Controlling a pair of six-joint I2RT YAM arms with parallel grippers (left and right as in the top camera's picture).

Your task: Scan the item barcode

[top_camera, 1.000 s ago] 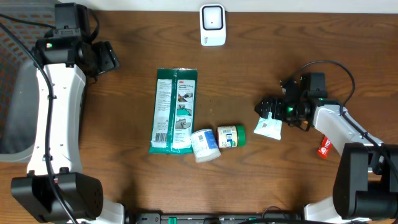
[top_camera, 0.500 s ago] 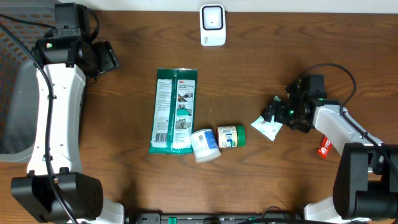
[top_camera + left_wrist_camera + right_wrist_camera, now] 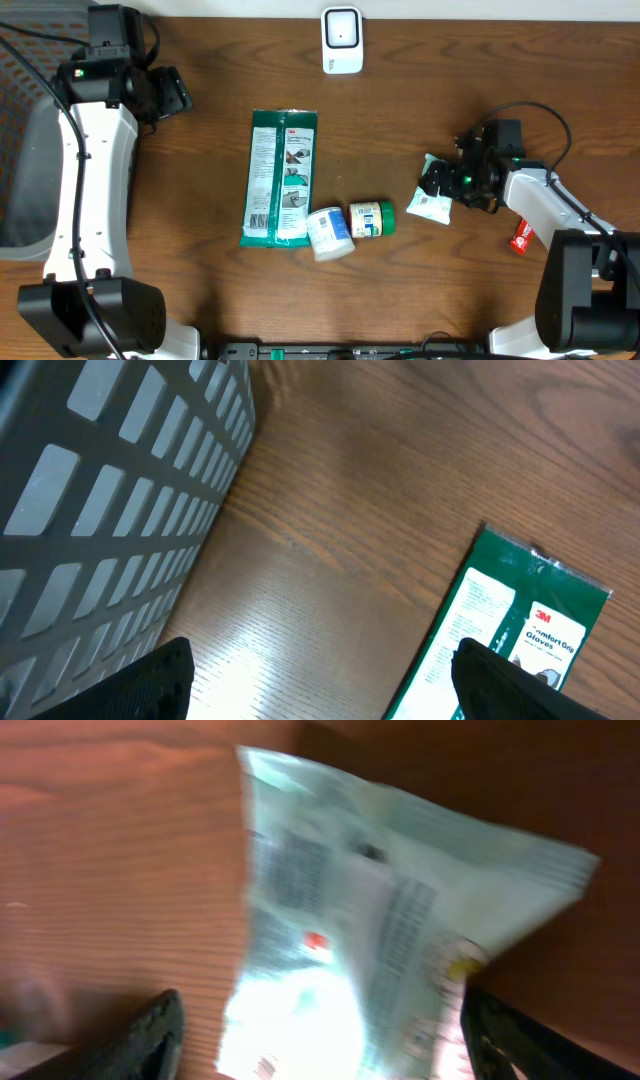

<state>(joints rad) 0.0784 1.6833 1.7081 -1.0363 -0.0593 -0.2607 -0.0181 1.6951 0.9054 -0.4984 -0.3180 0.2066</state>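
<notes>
The packet (image 3: 432, 206) lies on the worktop (image 3: 400, 110) toward its right edge, roughly midway between the far and near edges. The right pincer (image 3: 436, 180) stands directly over it with its jaws spread wide. In the right wrist view the packet, blurred, fills the gap between the two fingertips (image 3: 150, 1035). Whether either tip touches it cannot be told, and nothing is clamped. The scanner (image 3: 341, 40) sits at the middle of the far edge, well apart from the packet. The left pincer (image 3: 320, 680) is likewise spread wide and empty, beside the basket (image 3: 110, 510) at the left edge.
</notes>
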